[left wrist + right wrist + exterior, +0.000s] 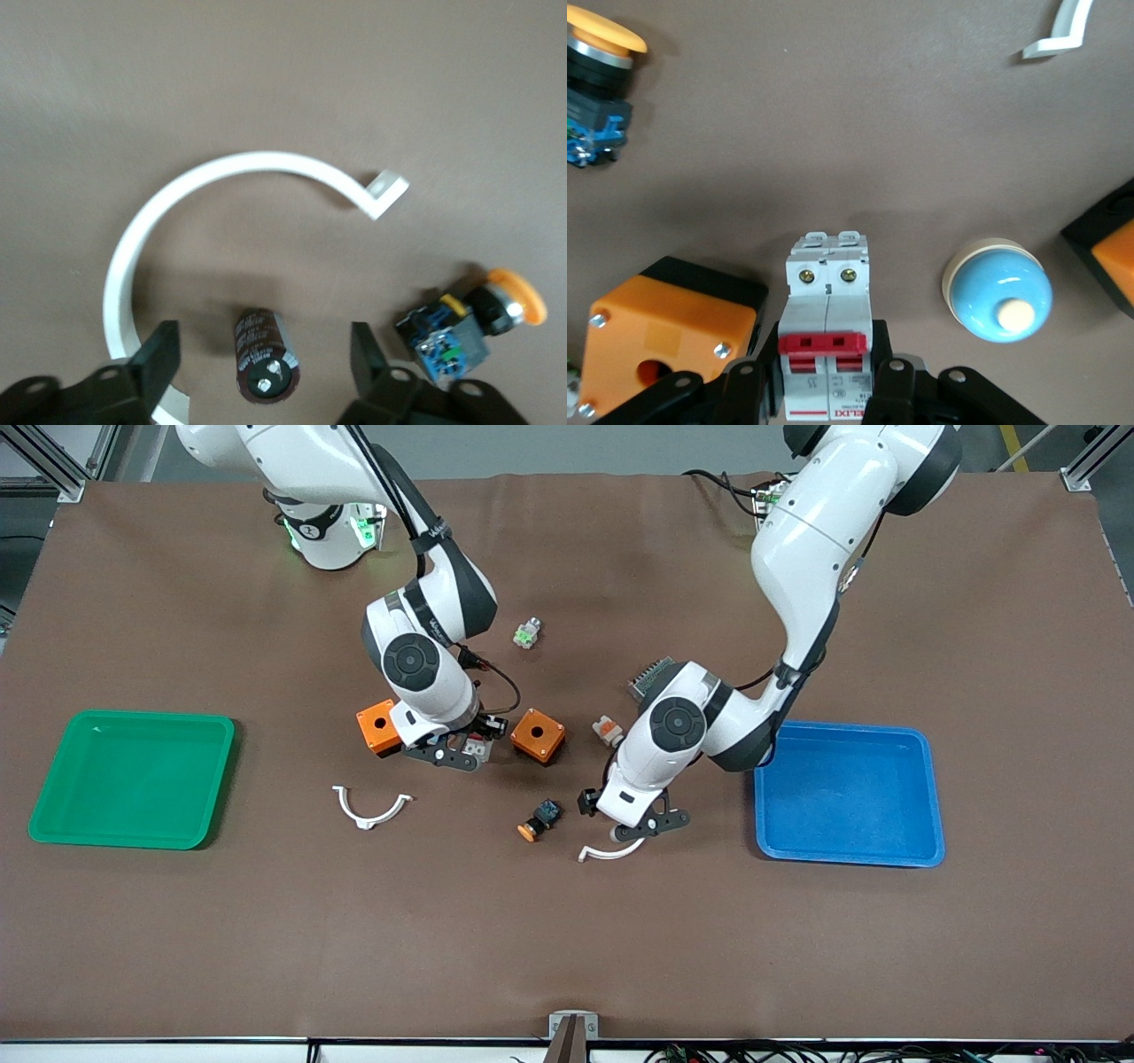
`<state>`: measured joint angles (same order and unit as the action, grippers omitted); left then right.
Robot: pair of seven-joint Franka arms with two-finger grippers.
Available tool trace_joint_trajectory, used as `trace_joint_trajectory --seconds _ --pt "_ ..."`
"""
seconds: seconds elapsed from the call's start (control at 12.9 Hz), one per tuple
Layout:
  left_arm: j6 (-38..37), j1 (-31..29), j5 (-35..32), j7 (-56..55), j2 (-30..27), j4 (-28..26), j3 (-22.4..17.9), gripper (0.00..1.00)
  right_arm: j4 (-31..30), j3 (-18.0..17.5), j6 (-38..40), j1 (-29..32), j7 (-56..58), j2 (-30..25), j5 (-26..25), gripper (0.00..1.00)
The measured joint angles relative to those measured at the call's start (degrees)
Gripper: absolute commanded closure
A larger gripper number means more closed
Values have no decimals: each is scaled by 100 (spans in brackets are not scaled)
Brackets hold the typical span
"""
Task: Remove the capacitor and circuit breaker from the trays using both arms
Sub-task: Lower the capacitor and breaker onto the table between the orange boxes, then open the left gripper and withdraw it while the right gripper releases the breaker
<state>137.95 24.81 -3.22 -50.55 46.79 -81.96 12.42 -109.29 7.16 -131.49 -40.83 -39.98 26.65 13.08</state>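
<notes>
The capacitor, a dark stubby cylinder, lies on the brown mat between the spread fingers of my left gripper, which is open around it and not touching it. In the front view the left gripper is low over the mat beside the blue tray, and the capacitor is hidden under it. The breaker, a light-grey block with red levers, sits between the fingers of my right gripper, which is shut on its sides. In the front view the right gripper is between two orange boxes.
A green tray lies at the right arm's end and a blue tray at the left arm's end. There are orange boxes, white curved clips, an orange-capped switch and a blue dome beside the breaker.
</notes>
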Motion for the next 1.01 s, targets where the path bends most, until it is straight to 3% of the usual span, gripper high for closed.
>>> trace_joint_trajectory --seconds 0.39,0.77,0.85,0.93,1.01 --pt "-1793 -612 -521 650 -1065 371 -12 0 1 11 -96 -1 5 104 10 81" --pt "-3229 -1665 -570 1965 -2063 368 -29 0 1 -9 -195 -13 146 248 11 75" --pt "-3420 -1862 -573 2337 -2211 368 -32 0 1 -9 -202 -13 163 266 12 54" --pt "-3644 -2045 -573 2702 -2368 368 -31 0 1 -9 -202 -14 178 270 12 13" --pt "-3885 -2206 -573 2978 -2541 368 -31 0 9 -10 -184 -14 189 269 12 0"
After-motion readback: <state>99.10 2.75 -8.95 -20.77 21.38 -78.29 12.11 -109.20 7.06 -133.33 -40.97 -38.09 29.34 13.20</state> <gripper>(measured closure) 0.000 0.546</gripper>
